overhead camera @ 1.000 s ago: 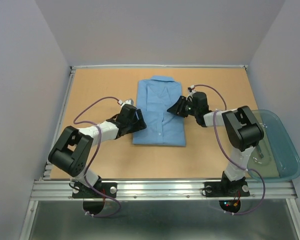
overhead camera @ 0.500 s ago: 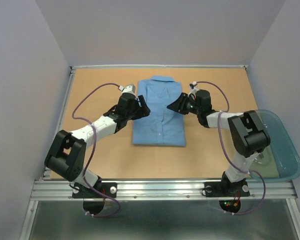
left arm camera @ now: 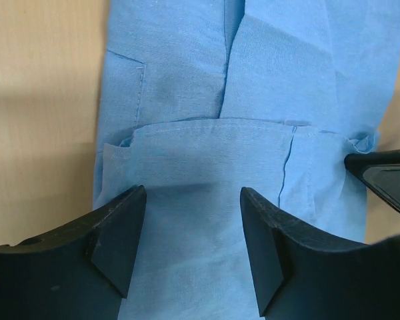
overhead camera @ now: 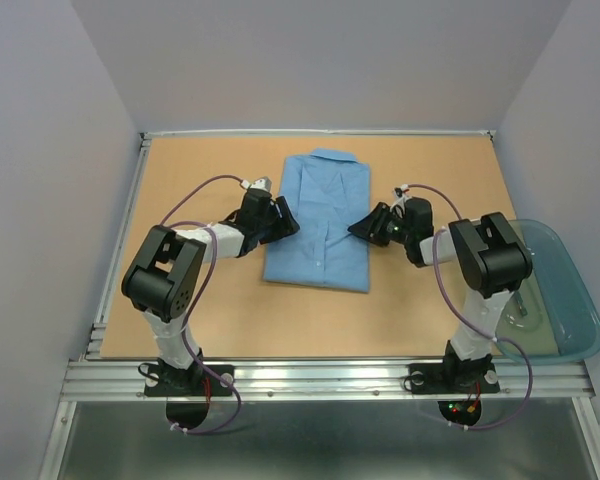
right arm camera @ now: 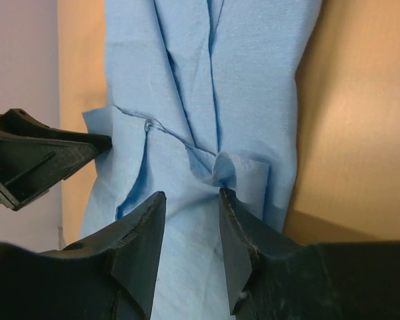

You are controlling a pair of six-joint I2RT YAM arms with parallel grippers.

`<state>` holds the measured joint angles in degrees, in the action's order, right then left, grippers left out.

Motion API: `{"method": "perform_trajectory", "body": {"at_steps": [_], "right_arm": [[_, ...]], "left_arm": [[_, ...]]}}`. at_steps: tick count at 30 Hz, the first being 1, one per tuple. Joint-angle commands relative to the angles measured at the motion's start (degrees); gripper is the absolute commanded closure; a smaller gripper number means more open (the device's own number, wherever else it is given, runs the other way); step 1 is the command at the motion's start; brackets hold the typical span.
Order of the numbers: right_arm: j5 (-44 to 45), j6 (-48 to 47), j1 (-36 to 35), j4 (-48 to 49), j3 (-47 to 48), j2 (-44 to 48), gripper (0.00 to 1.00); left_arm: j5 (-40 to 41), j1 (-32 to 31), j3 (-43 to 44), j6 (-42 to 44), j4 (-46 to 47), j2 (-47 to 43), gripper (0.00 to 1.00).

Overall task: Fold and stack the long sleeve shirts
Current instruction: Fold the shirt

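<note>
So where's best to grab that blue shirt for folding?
Pinch the long side edges of the light blue shirt, about halfway down: left hand from its left, right hand from its right. It lies flat and narrow, so only those layered edges likely offer cloth.
</note>
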<state>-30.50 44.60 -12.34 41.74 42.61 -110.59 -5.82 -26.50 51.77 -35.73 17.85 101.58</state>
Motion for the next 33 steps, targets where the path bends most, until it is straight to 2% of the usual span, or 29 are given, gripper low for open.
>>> {"method": "perform_trajectory", "body": {"at_steps": [1,5,8,10,14,18,21,25,29,33], "right_arm": [[0.1,-2.0,0.8,-1.7,-2.3,4.9,0.56],[-1.8,-5.0,-0.1,-10.1,-2.3,14.3,0.54],[2.9,-12.7,-3.5,-22.5,-1.3,21.0,0.53],[5.1,-16.6,-5.3,-28.5,-1.7,23.9,0.53],[4.8,-14.7,-9.1,-29.5,-7.0,29.0,0.53],[4.1,-10.2,-12.6,-26.7,-10.5,30.0,0.53],[3.3,-5.1,-12.7,-19.7,-15.6,29.5,0.55],[3.8,-1.3,-12.7,-16.4,-19.2,26.0,0.58],[6.8,-0.1,-12.6,-16.8,-20.7,26.0,0.6],[10.5,-4.8,-12.5,-26.3,-16.9,31.2,0.61]], "left_arm": [[-0.9,0.3,0.7,0.2,0.3,-2.2,0.28],[-1.4,0.0,-0.5,0.9,-1.8,-8.9,0.21],[0.5,-1.0,-2.8,0.2,-5.5,-16.3,0.14],[2.4,-1.9,-5.6,-1.0,-7.5,-22.2,0.14],[0.6,-3.0,-11.4,-5.6,-8.4,-28.4,0.19],[-2.5,-4.9,-15.5,-8.9,-5.7,-27.0,0.26],[-3.8,-5.0,-19.3,-11.1,-1.0,-24.6,0.33],[-4.0,-5.0,-22.7,-13.8,1.6,-21.9,0.36],[-3.1,-4.1,-23.7,-14.5,0.4,-19.6,0.38],[-2.3,-2.2,-23.3,-13.6,-1.8,-19.2,0.38]]}}
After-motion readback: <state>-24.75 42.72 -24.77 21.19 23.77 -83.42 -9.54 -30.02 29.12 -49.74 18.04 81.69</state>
